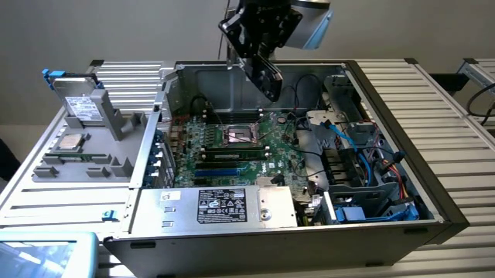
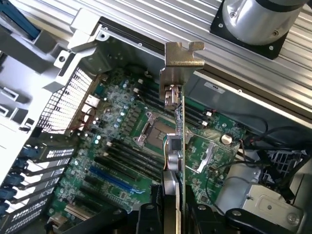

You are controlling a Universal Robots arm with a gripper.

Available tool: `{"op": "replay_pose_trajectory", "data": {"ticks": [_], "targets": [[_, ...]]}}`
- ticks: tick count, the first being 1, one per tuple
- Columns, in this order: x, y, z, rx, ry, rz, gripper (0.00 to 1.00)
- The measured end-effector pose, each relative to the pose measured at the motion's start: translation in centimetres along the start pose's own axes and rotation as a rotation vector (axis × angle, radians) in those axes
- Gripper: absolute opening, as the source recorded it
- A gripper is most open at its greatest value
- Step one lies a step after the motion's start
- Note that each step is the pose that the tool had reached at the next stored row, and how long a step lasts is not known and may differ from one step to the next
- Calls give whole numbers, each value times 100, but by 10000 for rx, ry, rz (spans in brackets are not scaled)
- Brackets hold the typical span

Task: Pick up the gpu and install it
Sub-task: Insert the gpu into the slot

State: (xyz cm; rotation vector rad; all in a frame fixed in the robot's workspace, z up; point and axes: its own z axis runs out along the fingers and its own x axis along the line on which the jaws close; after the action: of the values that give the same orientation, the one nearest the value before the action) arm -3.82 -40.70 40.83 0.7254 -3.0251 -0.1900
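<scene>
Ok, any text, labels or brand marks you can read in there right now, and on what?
None can be read as text.
Black label on the silver box: white print, too small.
White label on the hard drive: blurred.
White sticker on the case wall: blurred.
gpu held in the fingers: no print legible.

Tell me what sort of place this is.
Probably a robotics lab's computer-assembly bench: an open grey desktop tower case, green motherboard exposed, lies on a ribbed aluminium table, and a black robot gripper holds a green-and-black expansion card above it.
</scene>
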Motion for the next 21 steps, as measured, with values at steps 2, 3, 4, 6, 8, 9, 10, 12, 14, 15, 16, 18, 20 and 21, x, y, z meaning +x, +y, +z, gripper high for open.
{"op": "replay_pose_trajectory", "data": {"ticks": [2,3,4,6,8,9,10,12,14,15,16,18,20,21], "targets": [[0,0,2,-2,44,-363,28],[0,0,3,-3,67,-540,28],[0,-1,4,-3,90,-719,28],[0,-1,5,-4,135,-1081,28],[0,-1,6,-6,182,-1449,28],[0,-1,6,-7,203,-1628,28],[0,-1,7,-8,225,-1800,28],[0,-1,7,-9,271,-2173,28],[0,-1,8,-11,315,-2526,28],[0,-1,8,-12,338,-2709,28],[0,-1,9,-13,361,-2893,28],[0,-1,11,-14,406,-3250,28],[0,-2,15,-15,451,-3607,28],[0,-2,17,-16,473,-3786,28]]}}
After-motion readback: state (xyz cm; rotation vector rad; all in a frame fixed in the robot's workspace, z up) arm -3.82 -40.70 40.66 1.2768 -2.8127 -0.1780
